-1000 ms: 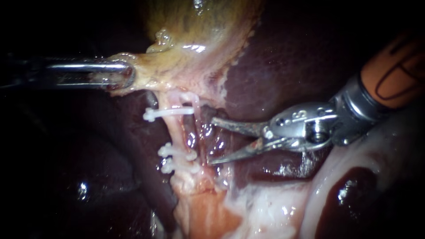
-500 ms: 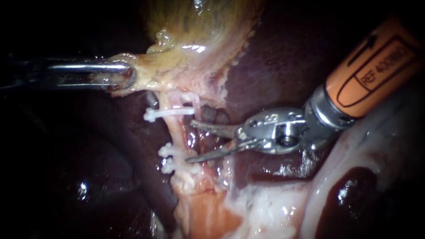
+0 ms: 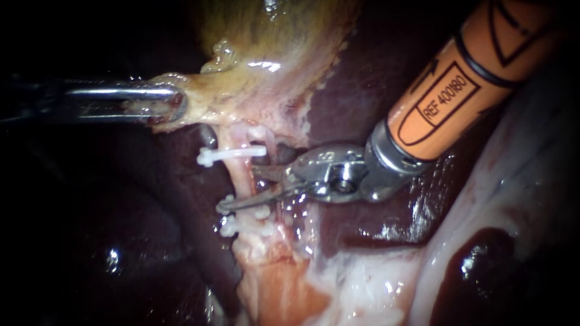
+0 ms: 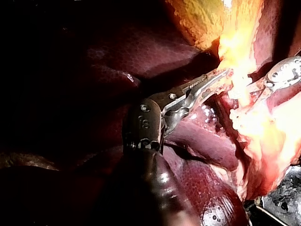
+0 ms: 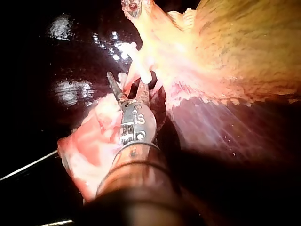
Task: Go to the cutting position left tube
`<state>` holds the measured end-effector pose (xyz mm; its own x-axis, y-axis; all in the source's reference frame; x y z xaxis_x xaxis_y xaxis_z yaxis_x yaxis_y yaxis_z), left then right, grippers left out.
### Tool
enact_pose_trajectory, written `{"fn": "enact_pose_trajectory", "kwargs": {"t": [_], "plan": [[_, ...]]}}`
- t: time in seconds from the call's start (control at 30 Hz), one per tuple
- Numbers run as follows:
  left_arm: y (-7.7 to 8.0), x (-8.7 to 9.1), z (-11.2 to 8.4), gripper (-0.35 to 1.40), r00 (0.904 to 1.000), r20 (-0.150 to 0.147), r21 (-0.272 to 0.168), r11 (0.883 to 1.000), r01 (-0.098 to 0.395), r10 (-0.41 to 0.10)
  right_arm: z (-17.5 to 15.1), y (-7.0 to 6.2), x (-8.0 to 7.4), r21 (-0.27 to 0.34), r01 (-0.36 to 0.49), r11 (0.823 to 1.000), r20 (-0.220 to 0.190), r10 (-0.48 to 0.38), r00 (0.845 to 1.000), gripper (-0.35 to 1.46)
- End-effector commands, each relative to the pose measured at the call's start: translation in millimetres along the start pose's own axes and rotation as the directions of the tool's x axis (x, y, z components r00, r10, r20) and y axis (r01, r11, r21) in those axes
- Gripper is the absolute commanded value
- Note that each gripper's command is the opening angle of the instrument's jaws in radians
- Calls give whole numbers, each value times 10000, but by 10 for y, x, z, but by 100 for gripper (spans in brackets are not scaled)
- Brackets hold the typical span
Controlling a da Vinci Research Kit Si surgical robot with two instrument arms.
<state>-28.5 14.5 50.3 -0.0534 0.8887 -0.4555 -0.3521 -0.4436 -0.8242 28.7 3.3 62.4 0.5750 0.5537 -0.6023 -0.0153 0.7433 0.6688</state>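
Endoscope view: silver right instrument [image 3: 240, 188] holds its pincer open astride the pale left tube [image 3: 240, 166] between white clips [image 3: 229, 153], while the left instrument [image 3: 172, 102] pincer clamps yellow gallbladder [image 3: 260, 72] to keep it taut.

The liver [image 3: 350, 78] carried everything: a dark maroon, wet surface that filled the endoscope view and glistened in spots. The yellow-green gallbladder [image 3: 272, 42] lay on its upper part. From the gallbladder's pale lower edge a thin pinkish tube [image 3: 243, 175] ran down across the liver. A white upper clip [image 3: 232, 154] sat across the tube near the gallbladder. Two white lower clips [image 3: 232, 228] lay close together farther down the tube. Pale whitish tissue [image 3: 362, 284] spread over the liver below them and out toward the right.
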Motion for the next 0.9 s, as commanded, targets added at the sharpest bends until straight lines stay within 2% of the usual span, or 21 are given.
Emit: {"fn": "enact_pose_trajectory", "kwargs": {"t": [0.03, 0.27, 0.43, 0.63, 0.9], "plan": [[0, 0, 0, -35, 10000, 0, 1, 10000, 1, -1, 4, 1, 2, 62, 7, 10000, -56, -7, 10000, 143], [0, 0, 1, -35, 10000, -2, 4, 10000, 1, -1, 26, 5, 15, 521, -117, 9986, -440, 140, 9989, 143], [0, 0, 1, -35, 10000, -3, 6, 10000, 2, -2, 30, -2, 21, 979, -275, 9948, -841, 358, 9958, 143], [0, 0, 1, -35, 10000, -2, 5, 10000, 1, -1, 21, -23, 35, 1665, -309, 9856, -1384, 544, 9889, 143], [0, 0, 0, -35, 10000, 0, 1, 10000, 1, -1, 3, -53, 64, 2643, -597, 9626, -2035, 1161, 9722, 143]]}}
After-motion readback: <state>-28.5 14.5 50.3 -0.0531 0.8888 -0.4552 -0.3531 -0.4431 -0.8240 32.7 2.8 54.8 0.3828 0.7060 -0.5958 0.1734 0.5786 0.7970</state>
